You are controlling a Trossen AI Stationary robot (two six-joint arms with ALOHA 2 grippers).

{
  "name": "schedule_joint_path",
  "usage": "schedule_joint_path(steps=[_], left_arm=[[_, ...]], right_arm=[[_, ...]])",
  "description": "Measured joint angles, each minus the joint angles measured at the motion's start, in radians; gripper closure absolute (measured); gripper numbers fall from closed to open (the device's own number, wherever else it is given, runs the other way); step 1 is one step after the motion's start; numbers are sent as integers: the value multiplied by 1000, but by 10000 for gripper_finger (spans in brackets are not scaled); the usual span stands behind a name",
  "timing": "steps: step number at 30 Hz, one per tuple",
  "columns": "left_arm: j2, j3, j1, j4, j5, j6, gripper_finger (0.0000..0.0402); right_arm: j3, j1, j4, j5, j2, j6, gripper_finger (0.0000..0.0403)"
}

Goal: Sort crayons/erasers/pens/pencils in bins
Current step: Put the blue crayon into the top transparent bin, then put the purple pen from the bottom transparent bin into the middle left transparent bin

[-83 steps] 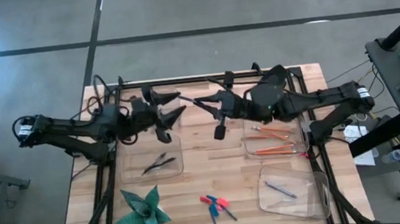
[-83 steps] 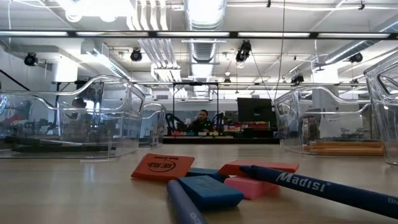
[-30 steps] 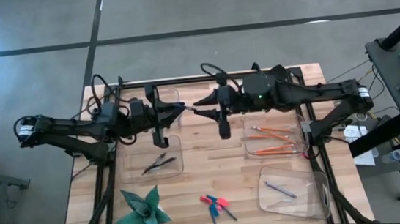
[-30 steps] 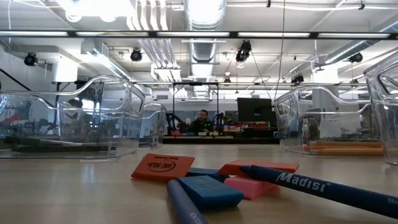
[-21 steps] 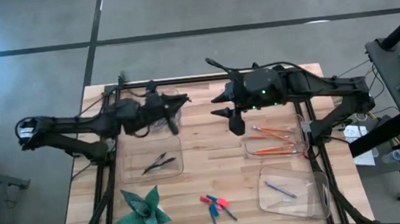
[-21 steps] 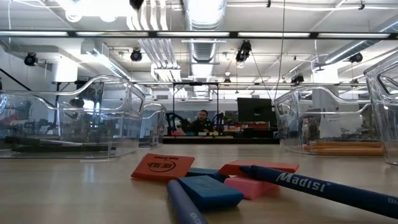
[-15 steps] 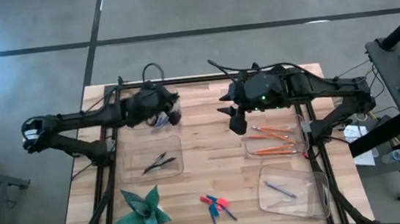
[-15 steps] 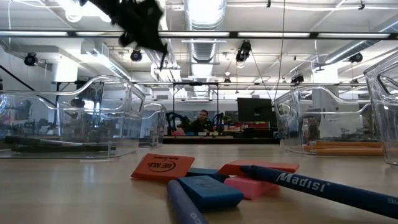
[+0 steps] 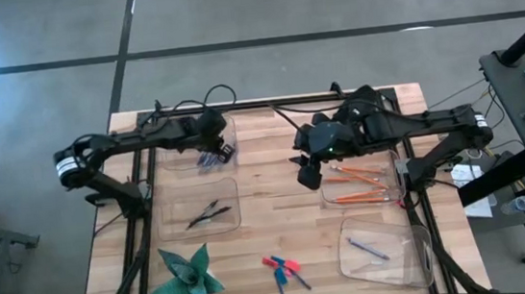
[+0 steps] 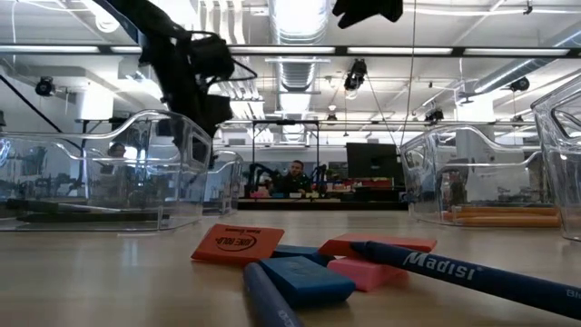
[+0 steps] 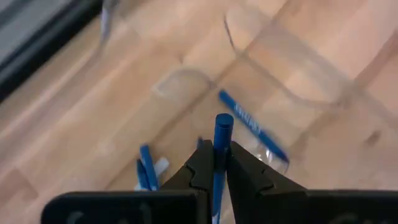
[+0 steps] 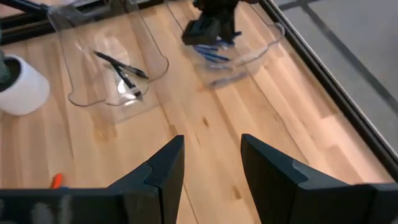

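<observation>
Overhead, the left gripper (image 9: 223, 154) pinches a blue crayon (image 11: 221, 144) above the far-left bin (image 9: 189, 161) holding other blue crayons, while the right gripper (image 9: 306, 177), jaws apart and empty, hovers beside the pencils (image 9: 355, 183) in their bin (image 9: 329, 197).

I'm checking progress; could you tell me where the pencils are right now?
In the high view, the pencils lie in the bin on the table's right side, beside the right gripper.
</observation>
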Motion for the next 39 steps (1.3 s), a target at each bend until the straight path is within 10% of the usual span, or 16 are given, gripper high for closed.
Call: schedule_joint_path(steps=[25,39], left_arm=[[73,-17,6,-82,0,2,354],[-198,40,-81,-136,111,-156,352]], right_arm=[[-26,2,-7,-3,1,39,251],[-29,79,-1,-36,119,269,259]])
